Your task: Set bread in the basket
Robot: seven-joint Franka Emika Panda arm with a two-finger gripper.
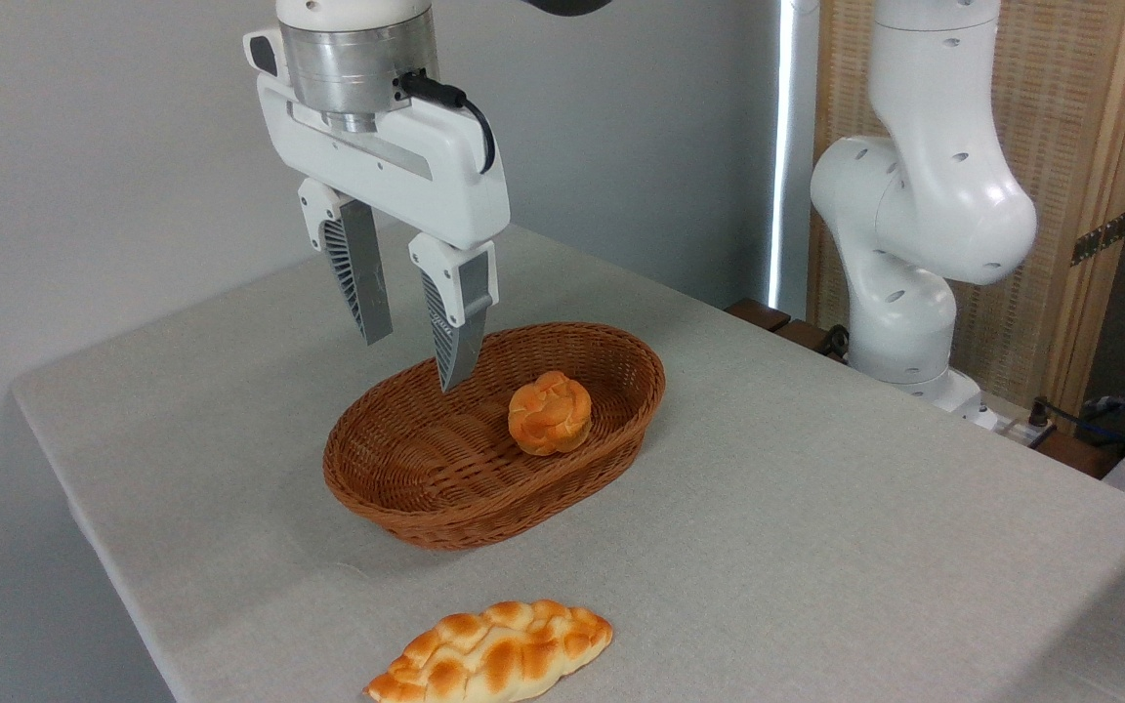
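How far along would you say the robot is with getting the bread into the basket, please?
Done: only the small round bun sits in the basket. In hand: nothing; the gripper hangs above the basket's far rim, jaws apart and empty. Left: the whole job, since the braided loaf lies on the table in front of the basket, ungrasped.

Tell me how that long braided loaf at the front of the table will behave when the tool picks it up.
The bread lies flat on the table, so it probably won't roll. Its crust looks glossy and bumpy, so the pads may slip unless they close across the narrow width. It looks light for its size; whether it squashes I cannot tell. The tool hangs open above the basket.
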